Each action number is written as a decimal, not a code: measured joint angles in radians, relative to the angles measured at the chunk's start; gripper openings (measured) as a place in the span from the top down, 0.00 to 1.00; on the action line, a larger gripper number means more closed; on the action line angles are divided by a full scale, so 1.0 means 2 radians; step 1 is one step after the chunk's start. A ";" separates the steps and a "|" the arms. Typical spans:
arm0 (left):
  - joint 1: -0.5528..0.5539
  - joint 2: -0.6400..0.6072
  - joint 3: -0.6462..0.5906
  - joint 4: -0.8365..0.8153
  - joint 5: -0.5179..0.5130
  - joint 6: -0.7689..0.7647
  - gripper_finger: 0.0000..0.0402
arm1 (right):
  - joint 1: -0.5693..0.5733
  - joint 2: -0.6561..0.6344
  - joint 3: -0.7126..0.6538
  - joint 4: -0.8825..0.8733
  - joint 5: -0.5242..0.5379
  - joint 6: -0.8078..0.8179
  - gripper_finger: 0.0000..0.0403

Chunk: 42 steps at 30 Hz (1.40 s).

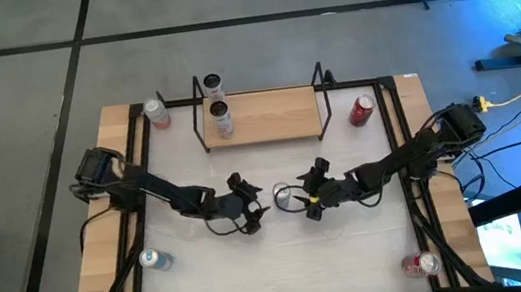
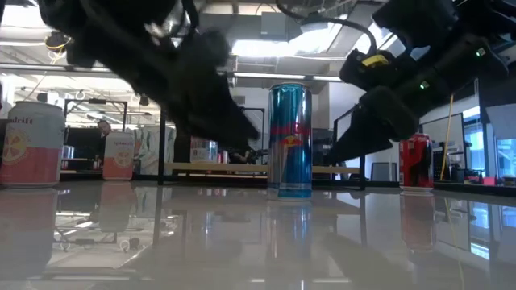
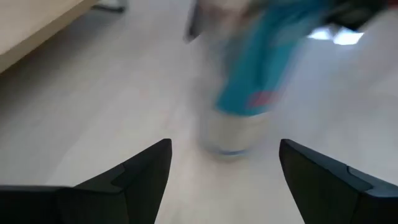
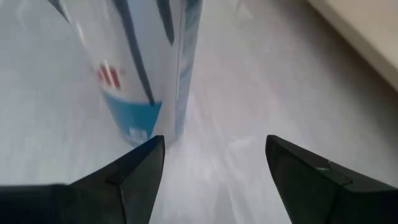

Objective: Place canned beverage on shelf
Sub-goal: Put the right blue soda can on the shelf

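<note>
Blue-silver slim can [image 2: 289, 139] | upright | between open grippers, ungripped

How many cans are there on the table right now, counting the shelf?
8. One on the shelf board, one just behind it, pink one far left, red one right of shelf, blue one between the grippers, two at near corners. Another pink one is hidden under the left arm in the high view.
</note>
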<state>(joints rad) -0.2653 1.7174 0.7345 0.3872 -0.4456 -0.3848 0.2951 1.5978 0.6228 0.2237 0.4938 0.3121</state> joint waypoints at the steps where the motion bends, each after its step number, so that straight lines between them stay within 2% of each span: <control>1: -0.003 -0.014 0.000 -0.007 0.011 0.001 0.28 | 0.000 0.000 0.000 -0.005 -0.002 0.000 0.30; 8: -0.009 -0.096 0.005 -0.013 0.062 0.023 0.28 | 0.000 0.000 0.000 -0.009 -0.009 0.000 0.30; 13: -0.006 -0.099 0.047 -0.033 0.063 0.063 0.28 | 0.000 -0.007 0.000 -0.012 -0.014 0.000 0.30; 18: 0.020 -0.087 0.105 -0.127 0.067 0.067 0.28 | 0.008 -0.061 0.000 -0.043 -0.016 0.000 0.30; 22: 0.040 -0.084 0.133 -0.165 0.095 0.067 0.28 | 0.044 -0.124 0.000 -0.089 0.058 -0.002 0.30; 26: 0.060 -0.073 0.141 -0.167 0.131 0.067 0.28 | 0.088 -0.182 0.000 -0.129 0.147 -0.005 0.30; 29: 0.075 -0.063 0.142 -0.165 0.145 0.066 0.28 | 0.110 -0.212 0.000 -0.140 0.189 -0.005 0.30; 34: 0.084 -0.040 0.142 -0.138 0.173 0.067 0.28 | 0.118 -0.239 0.000 -0.129 0.226 -0.016 0.30; 38: 0.084 -0.030 0.142 -0.129 0.165 0.087 0.28 | 0.117 -0.243 0.000 -0.114 0.252 -0.027 0.30; 42: 0.084 -0.026 0.142 -0.130 0.159 0.097 0.28 | 0.117 -0.242 0.000 -0.114 0.254 -0.029 0.30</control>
<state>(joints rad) -0.0971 1.6658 1.0183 0.1267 -0.1280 -0.1908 0.5301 1.1137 0.6228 -0.0033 1.0019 0.2544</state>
